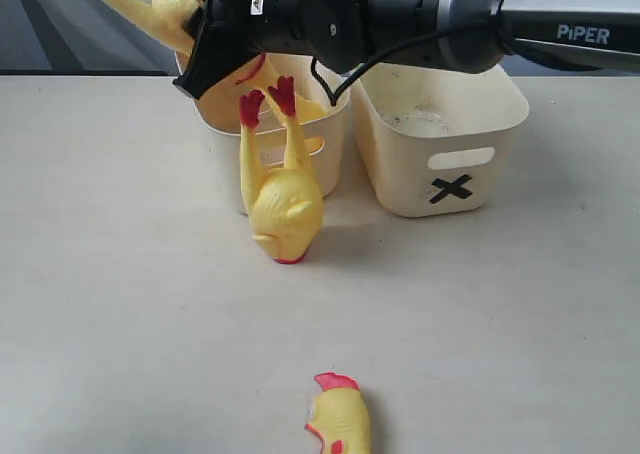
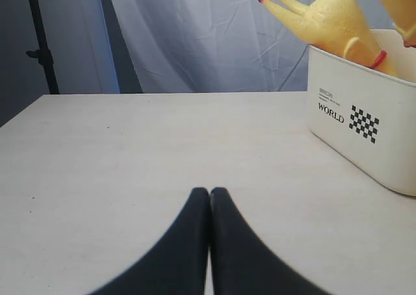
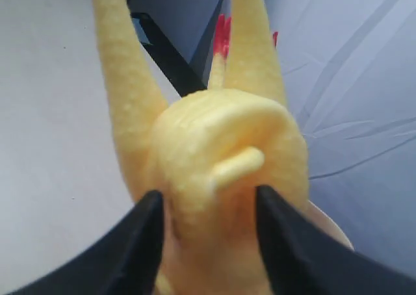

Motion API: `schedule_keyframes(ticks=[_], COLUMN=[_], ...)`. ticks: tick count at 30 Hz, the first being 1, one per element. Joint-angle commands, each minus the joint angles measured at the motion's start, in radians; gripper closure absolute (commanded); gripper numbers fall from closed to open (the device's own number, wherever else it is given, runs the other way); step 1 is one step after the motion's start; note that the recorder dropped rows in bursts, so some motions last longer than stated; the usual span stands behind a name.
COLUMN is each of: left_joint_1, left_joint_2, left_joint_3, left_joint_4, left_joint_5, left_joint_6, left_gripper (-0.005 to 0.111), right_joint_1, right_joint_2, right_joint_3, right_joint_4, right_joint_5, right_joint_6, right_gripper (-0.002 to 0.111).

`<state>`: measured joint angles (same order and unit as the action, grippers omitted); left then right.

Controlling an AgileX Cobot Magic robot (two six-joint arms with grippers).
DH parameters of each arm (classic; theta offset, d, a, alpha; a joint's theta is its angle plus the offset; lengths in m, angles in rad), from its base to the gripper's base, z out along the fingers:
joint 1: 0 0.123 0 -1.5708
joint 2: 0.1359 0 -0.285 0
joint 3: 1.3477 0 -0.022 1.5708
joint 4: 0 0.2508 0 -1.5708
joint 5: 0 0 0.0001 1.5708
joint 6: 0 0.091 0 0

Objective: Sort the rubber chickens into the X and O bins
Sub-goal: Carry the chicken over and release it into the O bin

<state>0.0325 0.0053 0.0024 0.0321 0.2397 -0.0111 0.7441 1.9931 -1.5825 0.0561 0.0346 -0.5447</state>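
My right gripper (image 1: 196,40) reaches across over the left cream bin (image 1: 333,164). Its fingers press both sides of a long rubber chicken (image 3: 224,152), whose legs and red feet point away past the bin (image 1: 150,9). The left wrist view shows another chicken (image 2: 335,22) slanting out of the bin (image 2: 364,132), red neck band at the rim. A small chicken (image 1: 285,202) leans head-down against that bin's front and hides its mark. The X bin (image 1: 400,164) stands to the right. Another small chicken (image 1: 340,424) lies at the front edge. My left gripper (image 2: 209,192) is shut over bare table.
The right arm's black body (image 1: 400,14) spans the top of the exterior view above both bins. A grey curtain (image 2: 208,35) hangs behind the table. Open tabletop (image 1: 120,274) lies to the left of the bins and in front of them.
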Motion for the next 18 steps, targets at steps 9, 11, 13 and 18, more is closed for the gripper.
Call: schedule_keyframes(ticks=[9, 11, 13, 18], left_joint_1=[-0.004, -0.004, -0.004, -0.004], left_joint_2=[-0.005, -0.005, -0.005, -0.005], left_joint_3=[-0.002, -0.002, -0.002, -0.002], left_joint_4=[0.001, 0.001, 0.001, 0.001], left_joint_5=[0.000, 0.000, 0.000, 0.000], left_joint_6=[-0.004, -0.004, -0.004, -0.004], left_gripper=[0.107, 0.107, 0.107, 0.107], right_joint_1=[0.095, 0.112, 0.123, 0.127], right_joint_2=[-0.055, -0.086, -0.115, -0.208], right_joint_3=[0.000, 0.000, 0.000, 0.000], right_joint_4=[0.043, 0.030, 0.015, 0.006], right_joint_5=[-0.058, -0.035, -0.002, 0.259], right_joint_6=[-0.002, -0.002, -0.002, -0.002], right_gripper=[0.065, 0.064, 0.062, 0.059])
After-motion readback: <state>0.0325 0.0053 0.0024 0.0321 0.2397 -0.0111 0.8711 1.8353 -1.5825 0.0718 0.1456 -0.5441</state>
